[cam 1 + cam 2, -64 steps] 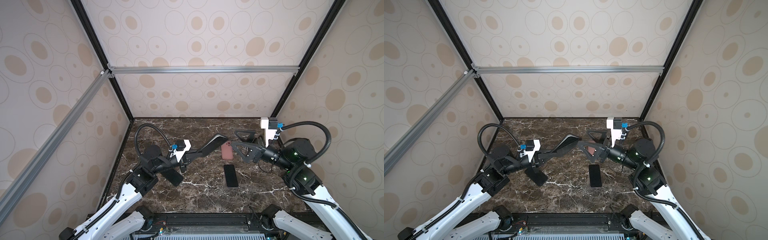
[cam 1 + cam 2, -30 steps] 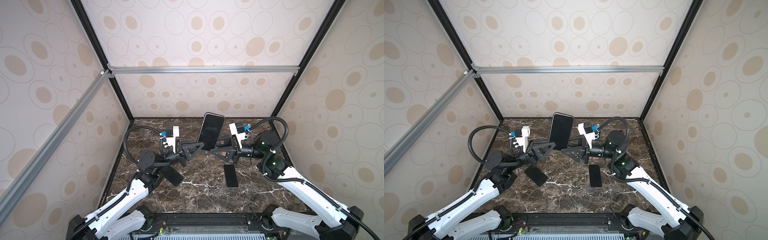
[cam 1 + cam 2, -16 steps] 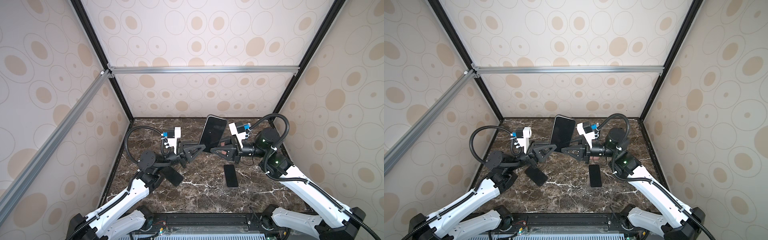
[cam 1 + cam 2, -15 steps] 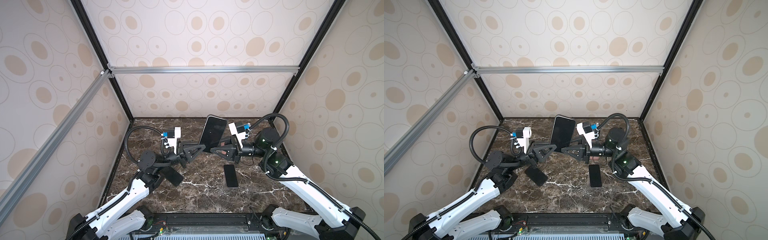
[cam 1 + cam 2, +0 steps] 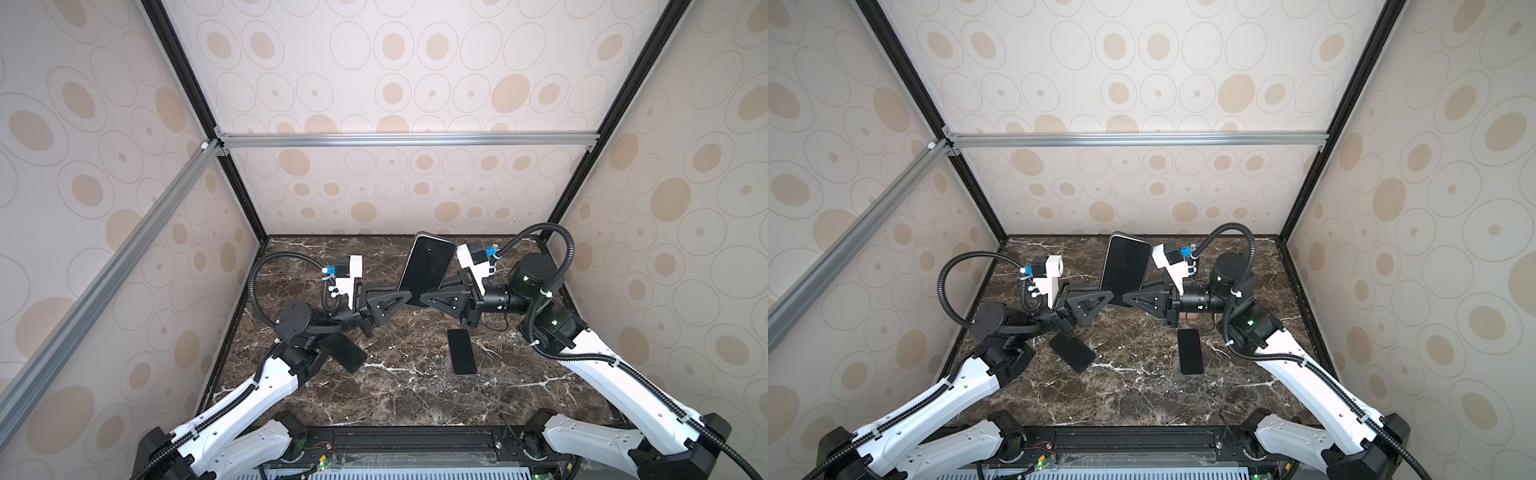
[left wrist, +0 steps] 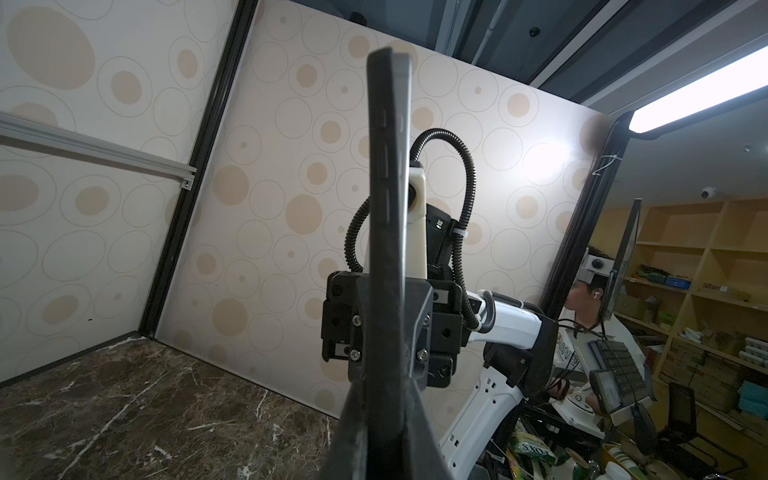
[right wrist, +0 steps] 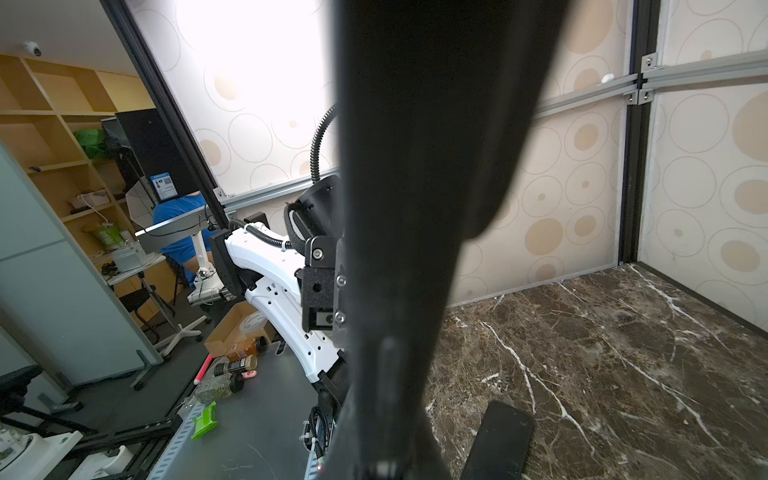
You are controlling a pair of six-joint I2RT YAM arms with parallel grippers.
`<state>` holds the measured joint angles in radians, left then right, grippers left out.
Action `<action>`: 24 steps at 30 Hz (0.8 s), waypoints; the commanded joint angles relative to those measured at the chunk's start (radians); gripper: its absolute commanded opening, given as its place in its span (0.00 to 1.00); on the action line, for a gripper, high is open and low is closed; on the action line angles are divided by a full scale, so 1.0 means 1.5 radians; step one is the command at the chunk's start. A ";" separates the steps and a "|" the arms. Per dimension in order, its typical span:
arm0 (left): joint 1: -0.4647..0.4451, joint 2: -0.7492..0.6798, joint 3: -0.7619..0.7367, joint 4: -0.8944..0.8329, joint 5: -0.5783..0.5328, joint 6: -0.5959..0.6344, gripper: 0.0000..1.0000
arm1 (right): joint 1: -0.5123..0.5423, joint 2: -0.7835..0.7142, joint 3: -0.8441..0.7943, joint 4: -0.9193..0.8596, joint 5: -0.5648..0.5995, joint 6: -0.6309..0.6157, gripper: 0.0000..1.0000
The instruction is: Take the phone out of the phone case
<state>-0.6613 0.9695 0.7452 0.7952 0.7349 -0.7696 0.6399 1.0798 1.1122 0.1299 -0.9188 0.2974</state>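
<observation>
phone (image 5: 426,266) (image 5: 1125,266) is held up in the air, mid-cell toward the back wall. It stands on end, tilted, with its dark glass face toward both top views. Flat slab, rounded corners, thin pale rim. Edge-on in the left wrist view (image 6: 388,187) it shows a dark layer against a grey one. Can't tell whether that is a cover or the phone's own frame.

left gripper (image 5: 409,296) is pinched tight on the phone's bottom end from the left. right gripper (image 5: 422,298) meets it tip to tip from the right, fingers drawn in on the same end. Both sets of fingers are matte black open triangles.

pinkish patch (image 5: 1190,316) on the table under the right wrist is mostly hidden, can't ID.

table (image 5: 395,399): dark brown marble, white veins, glossy. Two more dark slabs lie flat on it:
- second handset (image 5: 461,351) lies in front of the right gripper.
- third handset (image 5: 345,352) lies angled, partly under the left arm.

Enclosure: walls (image 5: 395,75) are beige panels printed with rings and tan ovals, framed by black posts (image 5: 195,95). An aluminium rail (image 5: 407,139) crosses the back.

Beyond the cell, in the wrist views: plywood shelves (image 6: 685,257), strip light (image 6: 698,95), a seated person (image 6: 586,291), and a grey bench (image 7: 249,415) with jars (image 7: 239,361).
</observation>
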 commanded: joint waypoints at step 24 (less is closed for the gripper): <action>-0.097 -0.050 0.195 -0.409 -0.228 0.641 0.40 | 0.202 -0.126 0.001 -0.284 0.639 -0.349 0.00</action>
<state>-0.7879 0.8948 1.0344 0.1921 0.4065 0.0883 0.9192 0.9009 1.1038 -0.3378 -0.0784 -0.1551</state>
